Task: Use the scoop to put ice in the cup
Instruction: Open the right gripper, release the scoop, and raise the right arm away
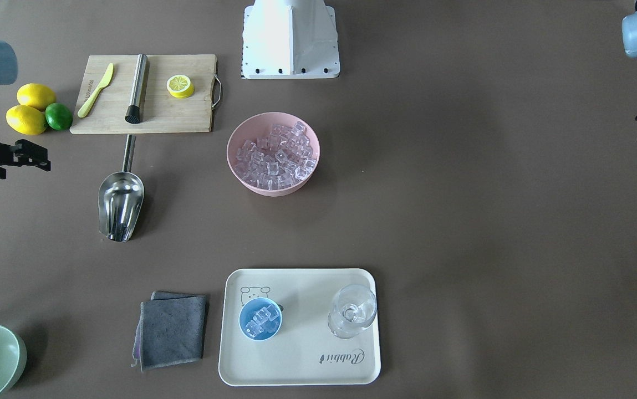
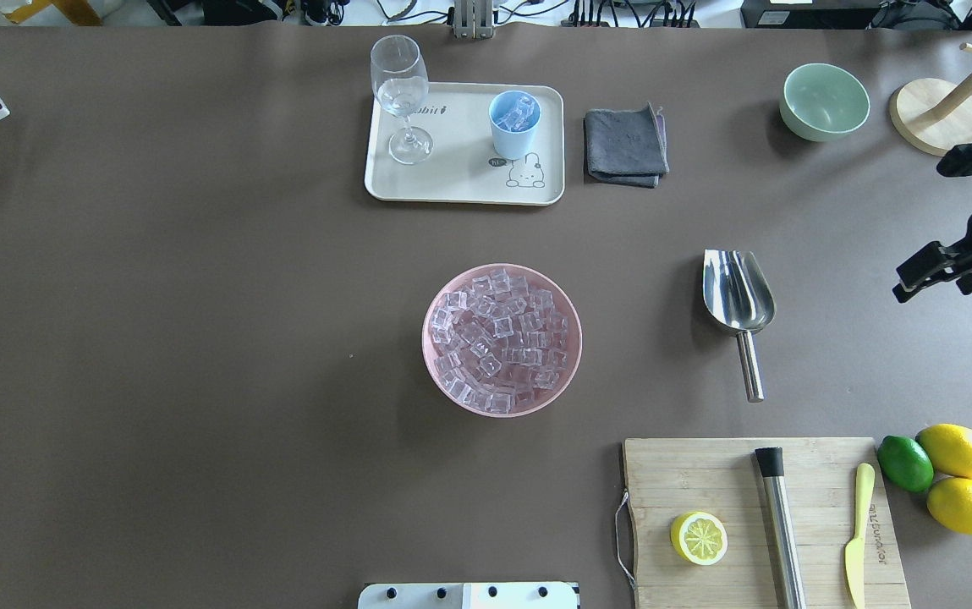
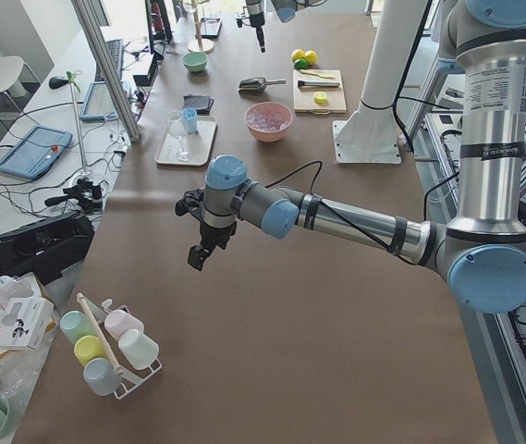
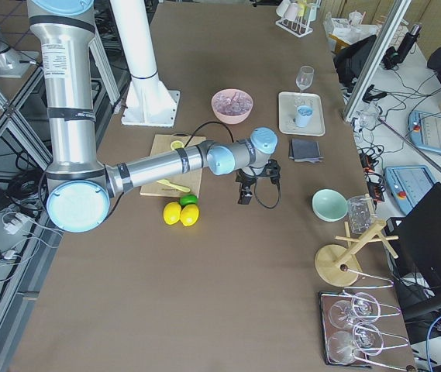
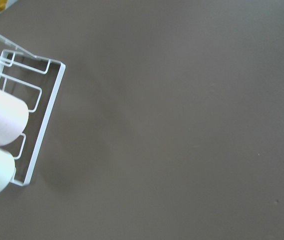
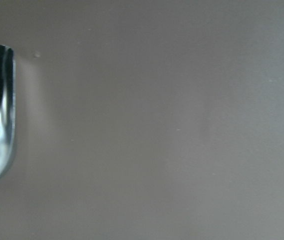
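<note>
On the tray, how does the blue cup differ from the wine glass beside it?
The cup is opaque light blue; the wine glass is clear. The cup is short and stemless, while the wine glass stands taller on a stem and foot. The cup holds ice; the wine glass shows none. Both stand upright on the tray, apart from each other.

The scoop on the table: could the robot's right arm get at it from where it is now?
Probably yes. The right gripper hangs off to the side of the scoop, which lies alone on bare table with its rod handle free and nothing between them.
</note>
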Controlling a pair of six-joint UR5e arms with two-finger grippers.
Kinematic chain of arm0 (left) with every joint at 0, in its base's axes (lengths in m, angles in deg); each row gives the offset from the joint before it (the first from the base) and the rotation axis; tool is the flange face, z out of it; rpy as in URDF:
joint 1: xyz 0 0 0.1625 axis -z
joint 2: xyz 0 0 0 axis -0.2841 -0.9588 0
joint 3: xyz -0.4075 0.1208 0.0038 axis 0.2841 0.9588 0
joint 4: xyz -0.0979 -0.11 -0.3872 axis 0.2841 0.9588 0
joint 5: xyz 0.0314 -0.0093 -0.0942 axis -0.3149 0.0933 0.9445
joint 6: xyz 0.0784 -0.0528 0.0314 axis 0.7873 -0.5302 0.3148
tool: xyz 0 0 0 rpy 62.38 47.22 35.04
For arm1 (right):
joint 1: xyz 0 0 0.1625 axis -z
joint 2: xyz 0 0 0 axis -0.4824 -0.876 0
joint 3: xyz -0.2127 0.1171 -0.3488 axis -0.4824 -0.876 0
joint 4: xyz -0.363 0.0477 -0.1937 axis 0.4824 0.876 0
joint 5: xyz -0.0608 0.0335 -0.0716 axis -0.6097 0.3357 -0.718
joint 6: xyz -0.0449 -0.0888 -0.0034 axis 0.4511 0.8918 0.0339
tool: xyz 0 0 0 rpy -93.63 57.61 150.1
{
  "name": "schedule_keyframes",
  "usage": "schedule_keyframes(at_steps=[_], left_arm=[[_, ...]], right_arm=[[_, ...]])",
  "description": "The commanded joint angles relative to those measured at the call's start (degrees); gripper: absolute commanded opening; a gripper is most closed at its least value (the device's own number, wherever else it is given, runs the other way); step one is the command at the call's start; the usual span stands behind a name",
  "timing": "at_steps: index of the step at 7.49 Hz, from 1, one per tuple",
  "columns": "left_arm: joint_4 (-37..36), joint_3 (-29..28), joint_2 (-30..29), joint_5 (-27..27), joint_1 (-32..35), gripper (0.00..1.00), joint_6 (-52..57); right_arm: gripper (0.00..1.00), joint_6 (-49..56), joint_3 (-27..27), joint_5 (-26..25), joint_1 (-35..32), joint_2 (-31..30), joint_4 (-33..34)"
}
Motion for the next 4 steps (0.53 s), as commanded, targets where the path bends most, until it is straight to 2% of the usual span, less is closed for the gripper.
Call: schedule_keyframes(at_steps=[1,4], left_arm=[[-8.32,-0.68,2.46,5.56,5.86,0.99,0.0],[-13.27,-4.27,2.9,10.82,9.38,0.99,-0.17]], right_arm=[[0.99,4.82,0.18,-6.76,-9.51,-6.48,-0.34],[0.99,16.67,-2.8,-6.53,-18.92,-9.23,0.09]])
